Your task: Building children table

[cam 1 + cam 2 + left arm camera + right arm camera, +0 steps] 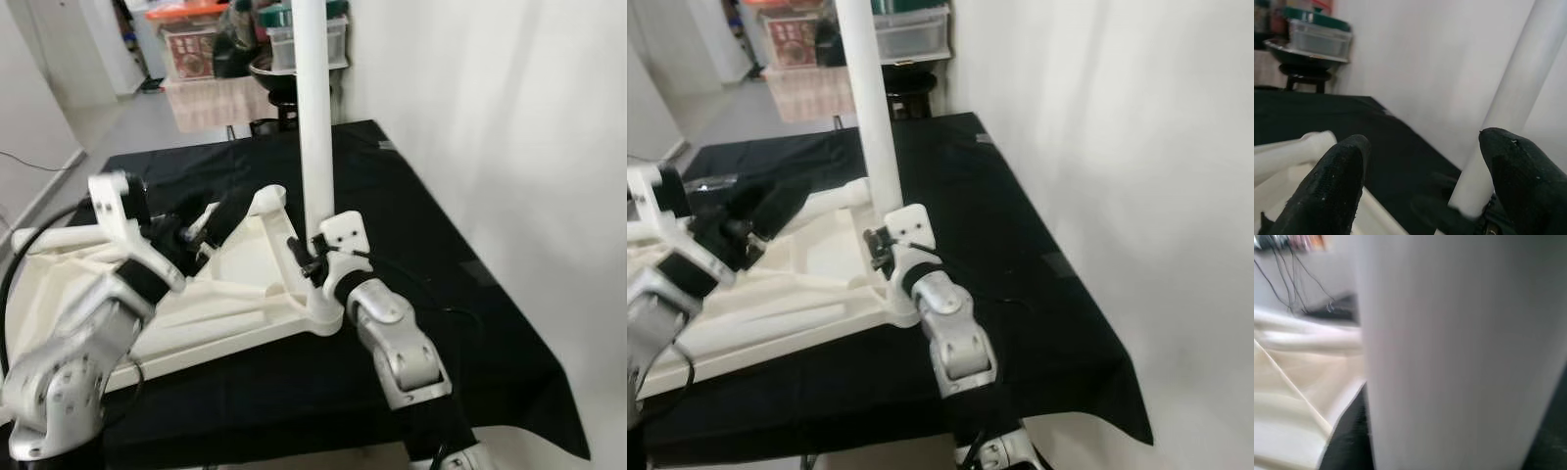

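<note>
A white plastic children's tabletop lies upside down on the black-covered table. A white table leg stands upright at its near right corner. My right gripper is shut on the base of this leg, which looms close and blurred in the right wrist view. My left gripper hovers open over the ribbed underside, left of the leg and beside a rounded corner socket. In the left wrist view its fingers stand wide apart with nothing between them, and the leg is just beyond.
A white wall runs close along the table's right side. Behind the table stand a stool with a dark bowl and stacked plastic boxes. The black cloth's front edge is near me. A cable lies on the floor at left.
</note>
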{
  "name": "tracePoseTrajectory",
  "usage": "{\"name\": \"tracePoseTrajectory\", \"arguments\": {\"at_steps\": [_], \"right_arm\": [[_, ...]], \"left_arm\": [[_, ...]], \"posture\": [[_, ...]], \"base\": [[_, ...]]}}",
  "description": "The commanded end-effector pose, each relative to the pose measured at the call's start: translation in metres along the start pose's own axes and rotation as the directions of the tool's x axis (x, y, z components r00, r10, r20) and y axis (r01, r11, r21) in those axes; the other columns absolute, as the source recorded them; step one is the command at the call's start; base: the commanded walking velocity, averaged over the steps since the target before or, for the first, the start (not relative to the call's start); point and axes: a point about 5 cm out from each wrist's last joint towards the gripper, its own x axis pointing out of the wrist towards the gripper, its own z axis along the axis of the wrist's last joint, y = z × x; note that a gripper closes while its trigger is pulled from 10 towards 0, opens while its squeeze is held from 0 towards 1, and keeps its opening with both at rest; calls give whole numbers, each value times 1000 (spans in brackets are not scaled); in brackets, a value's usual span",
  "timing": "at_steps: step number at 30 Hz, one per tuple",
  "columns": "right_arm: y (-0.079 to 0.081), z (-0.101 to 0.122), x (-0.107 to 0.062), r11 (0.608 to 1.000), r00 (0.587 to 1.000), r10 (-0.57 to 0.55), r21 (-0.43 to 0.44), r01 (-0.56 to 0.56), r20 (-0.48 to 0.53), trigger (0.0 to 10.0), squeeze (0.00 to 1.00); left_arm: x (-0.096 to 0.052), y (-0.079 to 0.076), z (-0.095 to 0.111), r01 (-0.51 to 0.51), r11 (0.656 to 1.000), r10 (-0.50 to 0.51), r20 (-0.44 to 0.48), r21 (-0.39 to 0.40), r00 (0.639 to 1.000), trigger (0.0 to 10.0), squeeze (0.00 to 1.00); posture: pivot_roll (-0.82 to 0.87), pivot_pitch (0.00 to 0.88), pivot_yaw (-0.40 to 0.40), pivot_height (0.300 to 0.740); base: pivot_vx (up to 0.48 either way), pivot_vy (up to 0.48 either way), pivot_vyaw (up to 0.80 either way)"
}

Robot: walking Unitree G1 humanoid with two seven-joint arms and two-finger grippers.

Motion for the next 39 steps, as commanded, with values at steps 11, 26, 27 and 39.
{"name": "tracePoseTrajectory", "arguments": {"at_steps": [11, 26, 27, 39], "right_arm": [[-9, 32, 10, 786, 773, 603, 20, -618, 199, 10000, 0], [-25, 26, 33, 638, 639, 769, -49, -768, 0, 0, 0], [-28, 23, 35, 661, 662, 750, -40, -750, -11, 0, 0], [-67, -23, 24, 869, 864, 495, 45, -493, -93, 0, 0]], "left_arm": [[-30, -15, -56, -55, 998, 58, -175, 20, 983, 10000, 0], [-31, -49, -125, 29, 999, -16, -324, 36, 946, 10000, 0], [-29, -47, -126, 25, 998, -7, -318, 53, 948, 10000, 0], [-25, -39, -130, -2, 989, 43, -274, 146, 961, 10000, 0]], "posture": [[0, 27, 31, 740], [44, 0, -14, 740], [47, 0, -18, 740], [5, 0, -7, 740]], "base": [[0, 0, 0], [0, 0, 0], [0, 0, 0], [0, 0, 0]]}}
